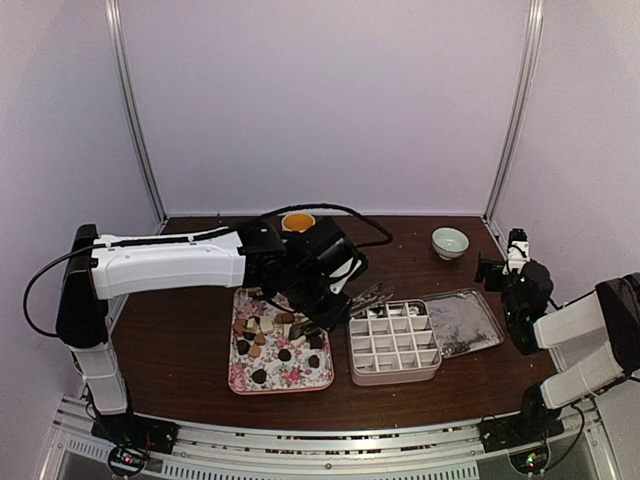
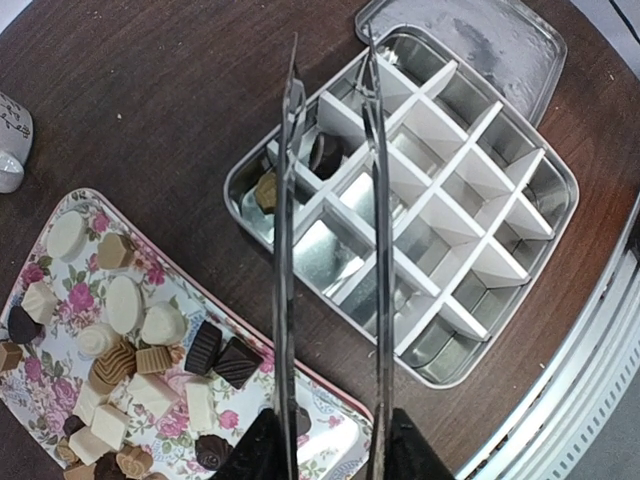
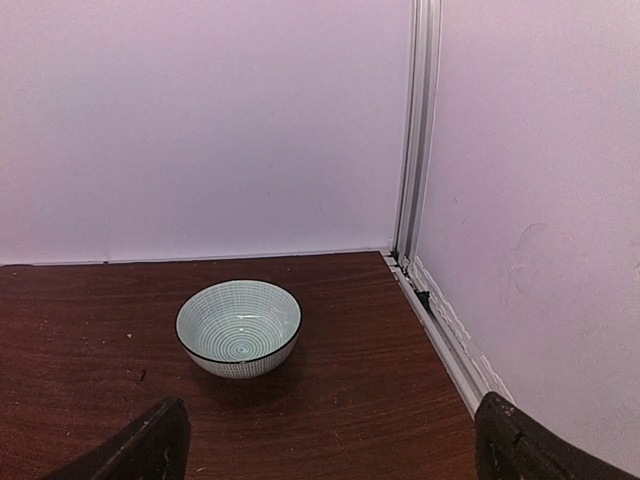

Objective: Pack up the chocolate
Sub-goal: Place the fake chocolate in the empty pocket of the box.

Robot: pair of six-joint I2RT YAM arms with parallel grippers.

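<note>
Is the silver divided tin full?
Nearly empty: the silver divided tin holds one dark chocolate and one tan chocolate; other visible cells are bare.

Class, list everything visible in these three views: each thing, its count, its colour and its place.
chocolates: many, brown, tan, white, on the floral tray; two in the tin
floral tray: one, pink-flowered, left of the tin
tin: one, silver, white dividers, centre
lid: one, silver, right of tin
bowl: one, pale green, far right
cup: one, orange inside, far centre
tongs: one, metal, over the tin
left tool: one, black, shut on the tongs
right tool: one, black, open, facing the bowl
</note>
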